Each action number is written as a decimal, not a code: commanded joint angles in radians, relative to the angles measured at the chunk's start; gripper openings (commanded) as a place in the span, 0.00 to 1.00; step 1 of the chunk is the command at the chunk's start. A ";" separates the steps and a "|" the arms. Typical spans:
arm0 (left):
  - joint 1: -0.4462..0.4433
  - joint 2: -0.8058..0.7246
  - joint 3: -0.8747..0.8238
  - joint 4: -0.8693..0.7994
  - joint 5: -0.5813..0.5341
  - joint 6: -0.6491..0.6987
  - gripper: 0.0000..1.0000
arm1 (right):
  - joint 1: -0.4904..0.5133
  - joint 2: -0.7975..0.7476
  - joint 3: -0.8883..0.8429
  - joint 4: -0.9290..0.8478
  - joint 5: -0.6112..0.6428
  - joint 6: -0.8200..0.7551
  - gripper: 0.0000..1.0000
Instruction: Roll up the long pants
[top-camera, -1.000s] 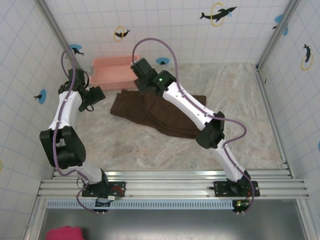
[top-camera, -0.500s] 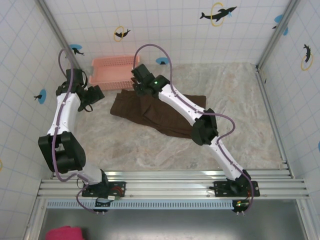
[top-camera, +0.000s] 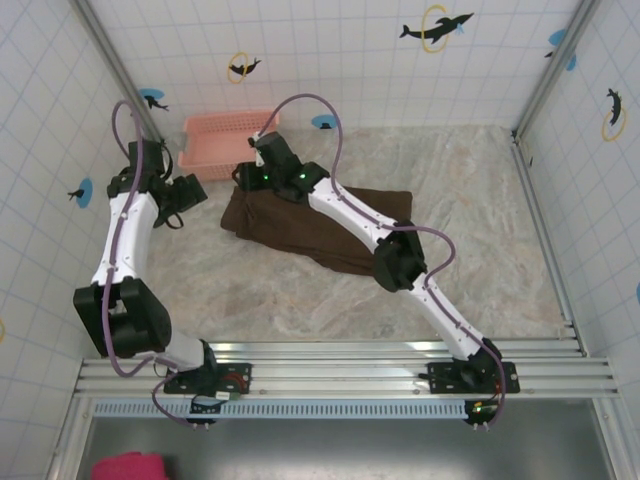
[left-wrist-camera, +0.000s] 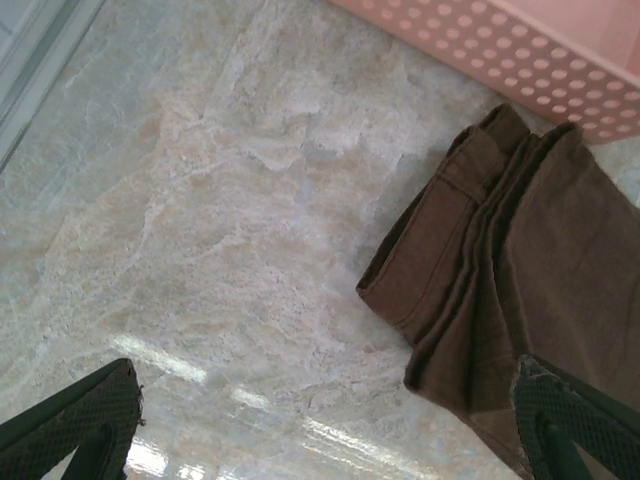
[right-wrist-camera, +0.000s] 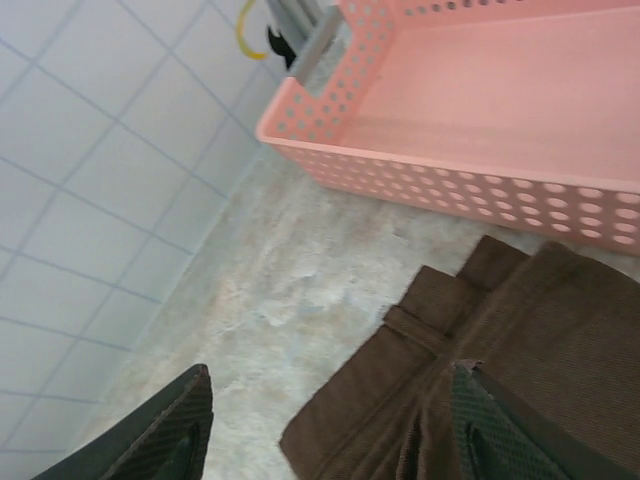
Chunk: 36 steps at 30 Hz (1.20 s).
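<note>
The long pants (top-camera: 300, 228) lie folded lengthwise on the marble floor, dark brown, with the waistband end at the left just in front of the pink basket. My right gripper (top-camera: 248, 178) hovers over that waistband end, open; one finger (right-wrist-camera: 510, 430) hangs above the pants (right-wrist-camera: 500, 350) and the other above bare floor. My left gripper (top-camera: 195, 190) stands open just left of the pants (left-wrist-camera: 520, 260), with bare floor between its fingers (left-wrist-camera: 75, 430). Nothing is held by either gripper.
An empty pink basket (top-camera: 225, 140) sits against the back wall, close behind the waistband (right-wrist-camera: 470, 100) (left-wrist-camera: 520, 45). Tiled walls close in the left, back and right. Below the rail lies a bright pink cloth lump (top-camera: 130, 467).
My right arm has swung left and farther out, bringing its gripper from above the pants' middle to the waistband end. The left arm shifted slightly toward the front.
</note>
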 joint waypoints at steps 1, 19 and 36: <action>-0.017 -0.001 -0.037 0.011 -0.003 -0.023 0.97 | -0.029 -0.096 0.026 -0.146 -0.003 -0.046 0.66; -0.188 0.377 0.160 0.137 0.098 -0.117 0.97 | -0.479 -0.760 -1.141 -0.143 0.148 -0.096 0.72; -0.231 0.569 0.252 0.197 0.174 -0.135 0.91 | -0.585 -0.807 -1.302 -0.148 0.141 -0.094 0.71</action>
